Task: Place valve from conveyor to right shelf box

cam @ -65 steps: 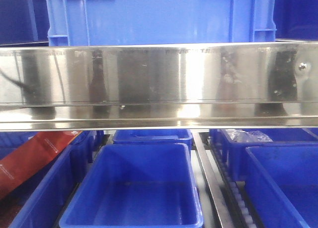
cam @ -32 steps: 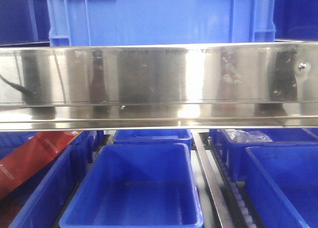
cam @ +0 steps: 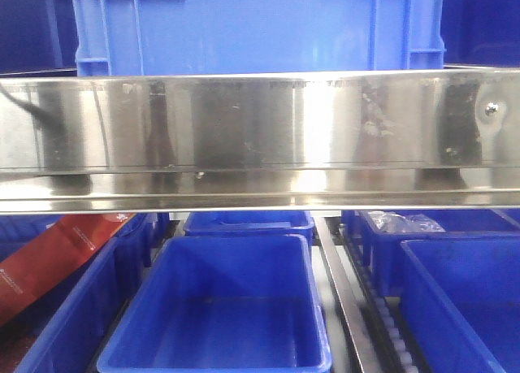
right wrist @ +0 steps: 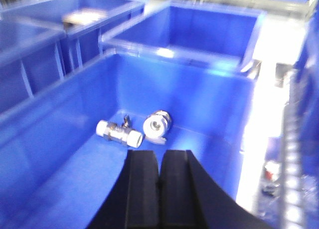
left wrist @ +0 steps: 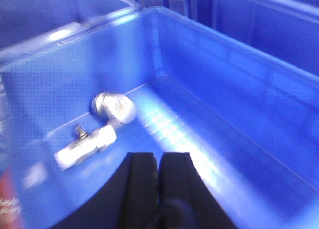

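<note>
Inside blue bin (right wrist: 60,139), two valves (right wrist: 119,132), tool (right wrist: 160,181) closed

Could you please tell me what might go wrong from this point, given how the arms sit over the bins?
Both wrist views are blurred, so any reach could be misjudged. The left pincer and right pincer are shut and empty, each above a blue bin holding metal valves; descending could knock the bin wall or parts.

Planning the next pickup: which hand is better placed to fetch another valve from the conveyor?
Neither clearly: the left hand and right hand are both shut and empty, each above a blue bin holding valves; the conveyor is only partly in view.
</note>
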Controlling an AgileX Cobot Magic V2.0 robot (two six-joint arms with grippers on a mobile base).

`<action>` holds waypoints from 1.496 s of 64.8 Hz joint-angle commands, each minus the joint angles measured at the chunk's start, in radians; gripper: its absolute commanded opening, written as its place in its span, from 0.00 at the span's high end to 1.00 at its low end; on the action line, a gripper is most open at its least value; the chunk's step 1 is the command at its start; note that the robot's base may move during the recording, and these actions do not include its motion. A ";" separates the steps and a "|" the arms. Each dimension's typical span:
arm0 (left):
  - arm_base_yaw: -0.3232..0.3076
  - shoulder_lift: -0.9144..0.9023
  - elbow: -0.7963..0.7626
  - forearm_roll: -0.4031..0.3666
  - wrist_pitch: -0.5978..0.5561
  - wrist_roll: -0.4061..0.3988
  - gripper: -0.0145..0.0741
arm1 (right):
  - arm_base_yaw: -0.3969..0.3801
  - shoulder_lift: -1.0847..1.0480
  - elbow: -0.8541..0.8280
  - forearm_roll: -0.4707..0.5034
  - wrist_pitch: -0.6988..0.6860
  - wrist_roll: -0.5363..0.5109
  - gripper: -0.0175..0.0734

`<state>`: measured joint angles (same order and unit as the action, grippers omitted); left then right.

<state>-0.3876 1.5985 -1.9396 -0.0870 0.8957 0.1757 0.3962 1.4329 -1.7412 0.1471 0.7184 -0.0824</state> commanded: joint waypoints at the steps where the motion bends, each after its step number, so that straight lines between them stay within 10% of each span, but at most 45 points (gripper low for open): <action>1: 0.024 -0.052 0.003 0.004 0.044 -0.003 0.96 | -0.006 -0.066 0.044 -0.021 0.002 -0.003 0.98; 54: 0.070 -1.080 1.299 -0.049 -0.683 -0.003 0.96 | -0.006 -1.039 1.224 -0.099 -0.435 -0.003 0.99; 97: 0.070 -1.207 1.461 -0.092 -0.704 -0.003 0.96 | -0.006 -1.227 1.335 -0.099 -0.434 -0.003 0.99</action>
<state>-0.3195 0.3962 -0.4823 -0.1715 0.2107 0.1757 0.3940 0.2098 -0.4094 0.0553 0.3111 -0.0824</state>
